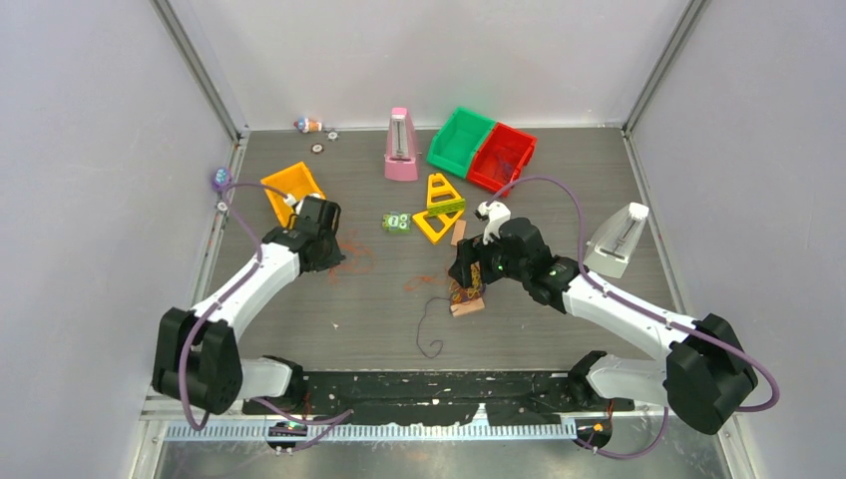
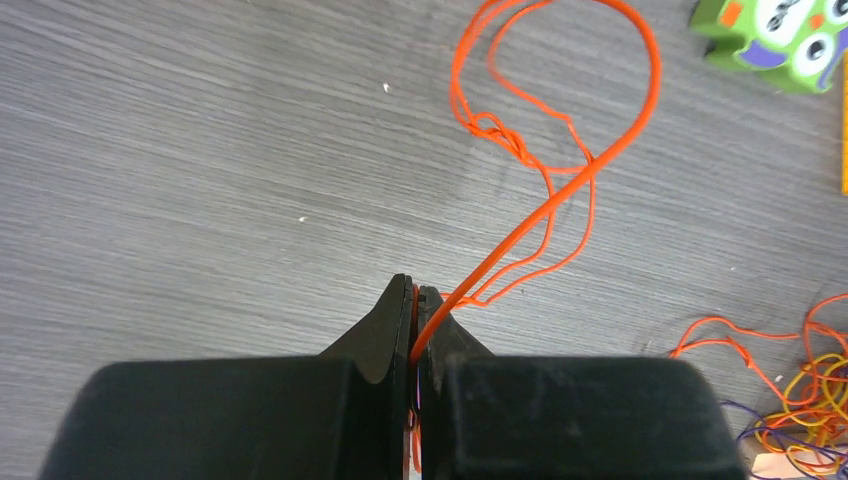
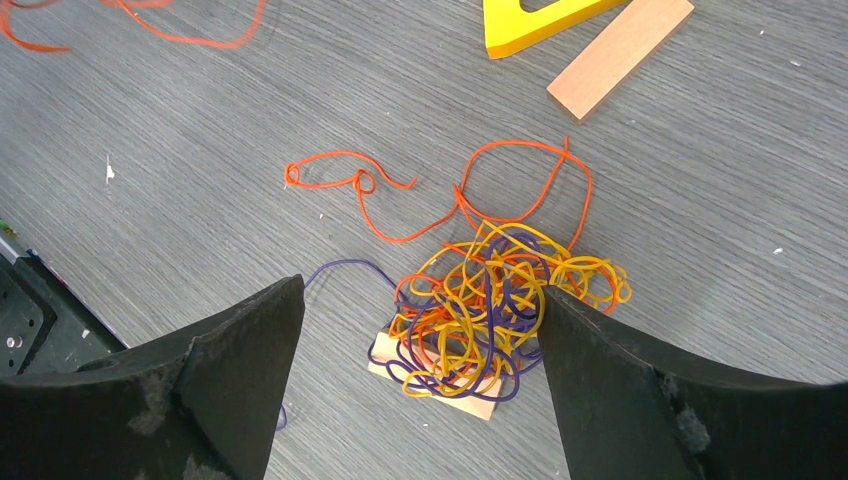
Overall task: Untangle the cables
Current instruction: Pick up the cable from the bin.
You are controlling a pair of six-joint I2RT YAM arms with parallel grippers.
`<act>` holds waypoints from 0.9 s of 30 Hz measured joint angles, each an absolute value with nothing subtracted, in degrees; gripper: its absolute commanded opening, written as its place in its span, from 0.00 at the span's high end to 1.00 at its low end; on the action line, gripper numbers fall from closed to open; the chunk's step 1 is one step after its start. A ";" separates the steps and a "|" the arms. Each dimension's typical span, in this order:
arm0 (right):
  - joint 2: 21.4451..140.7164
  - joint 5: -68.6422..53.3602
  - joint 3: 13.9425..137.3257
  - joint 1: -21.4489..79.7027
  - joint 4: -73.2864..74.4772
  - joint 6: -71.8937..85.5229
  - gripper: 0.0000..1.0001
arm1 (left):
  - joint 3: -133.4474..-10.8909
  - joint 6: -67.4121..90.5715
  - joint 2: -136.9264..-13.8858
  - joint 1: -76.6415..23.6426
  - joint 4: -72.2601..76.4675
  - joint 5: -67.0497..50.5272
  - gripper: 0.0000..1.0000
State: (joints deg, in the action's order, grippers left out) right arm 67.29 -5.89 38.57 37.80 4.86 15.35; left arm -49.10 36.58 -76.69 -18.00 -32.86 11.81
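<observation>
The left gripper (image 2: 413,295) is clamped tight on one orange cable (image 2: 560,190), which loops away from the jaws toward 1 o'clock over the table (image 2: 200,150). The right gripper (image 3: 420,290) is spread wide and grips nothing. Between its fingers shows the tangle (image 3: 480,320) of yellow, purple and orange cables, lying on a wooden block (image 3: 478,405) near the table's middle. A purple strand (image 1: 429,334) trails from it toward 7 o'clock.

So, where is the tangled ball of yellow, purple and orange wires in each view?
Top external: the wire tangle lies just right of centre.
Left wrist: wire tangle in the bottom right corner.
Right wrist: wire tangle at lower centre.
Shared landmark: the pale wooden block under it.
</observation>
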 measured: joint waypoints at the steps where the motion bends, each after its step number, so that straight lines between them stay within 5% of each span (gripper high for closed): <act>1: 67.26 -5.89 38.57 37.80 4.89 15.35 0.10 | -49.54 36.56 -75.37 -18.00 -33.67 12.58 1.00; 27: 68.10 -6.61 39.16 37.80 5.30 15.25 0.07 | -54.63 29.56 -65.95 -18.00 -40.99 8.32 0.97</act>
